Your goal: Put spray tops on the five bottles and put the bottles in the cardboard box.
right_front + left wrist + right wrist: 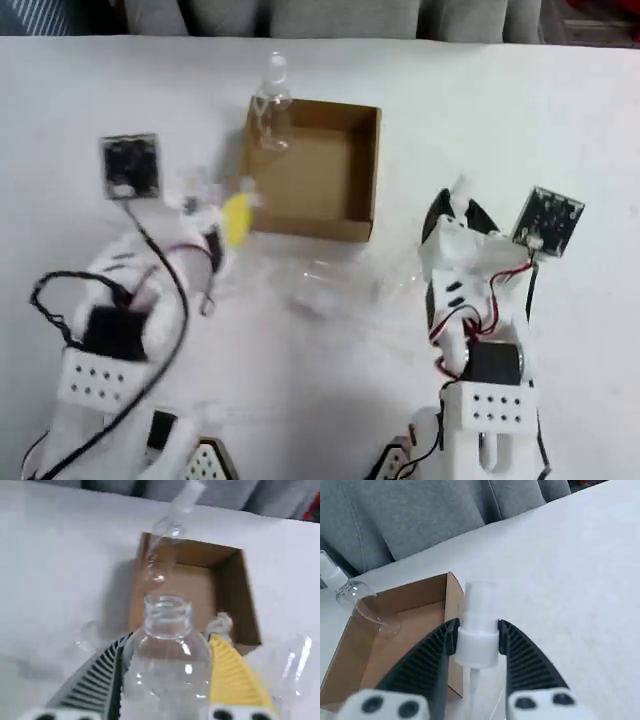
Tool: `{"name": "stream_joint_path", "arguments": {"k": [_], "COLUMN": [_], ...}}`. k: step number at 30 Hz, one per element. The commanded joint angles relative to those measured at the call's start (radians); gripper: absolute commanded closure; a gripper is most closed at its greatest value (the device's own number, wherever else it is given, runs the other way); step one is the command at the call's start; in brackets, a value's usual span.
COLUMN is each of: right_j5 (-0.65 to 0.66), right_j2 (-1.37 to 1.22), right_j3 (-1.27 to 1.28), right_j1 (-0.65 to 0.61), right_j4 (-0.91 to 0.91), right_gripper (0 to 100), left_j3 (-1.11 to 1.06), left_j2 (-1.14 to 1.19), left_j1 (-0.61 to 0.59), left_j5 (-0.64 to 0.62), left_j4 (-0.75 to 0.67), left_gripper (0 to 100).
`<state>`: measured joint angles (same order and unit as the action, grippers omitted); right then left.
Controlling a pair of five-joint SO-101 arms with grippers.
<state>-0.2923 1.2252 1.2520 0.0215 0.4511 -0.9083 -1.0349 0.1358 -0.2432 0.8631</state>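
Gripping an uncapped bottle [167, 622] at its shoulders, the left gripper [167, 647] is sitting just before the cardboard box [325, 185]; the right gripper [477, 629] is clamping a white spray top [479, 605]; a capped bottle [270, 110] is leaning at the box's far corner.

It looked like a makeshift robotics workspace. A plain white counter [560, 120] carried two small white arms [480, 300] with loose red and black wiring [497, 278] and bare camera boards [130, 165], and grey fabric [420, 515] in folds lay just behind it.
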Motion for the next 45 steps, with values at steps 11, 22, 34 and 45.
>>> {"name": "stream_joint_path", "arguments": {"k": [11,22,34,45], "right_j5": [0.002,0.008,0.147,0.247], "right_j2": [0.027,0.027,-0.119,-0.381], "right_j3": [0.192,0.207,-0.470,-0.982], "right_j1": [0.002,-0.114,-0.579,-0.806], "right_j4": [-0.452,-0.961,-0.667,-0.475], "right_gripper": [98.1,98.1,98.1,98.1], "left_j3": [-0.293,-0.545,-0.574,-0.582], "left_j2": [-0.366,-0.728,-0.799,-0.799], "left_j1": [0.394,0.352,0.344,0.113], "left_j5": [0.233,0.232,0.238,0.238], "left_j4": [-0.160,-0.175,-0.176,-0.183], "left_gripper": [98,98,98,98]}}
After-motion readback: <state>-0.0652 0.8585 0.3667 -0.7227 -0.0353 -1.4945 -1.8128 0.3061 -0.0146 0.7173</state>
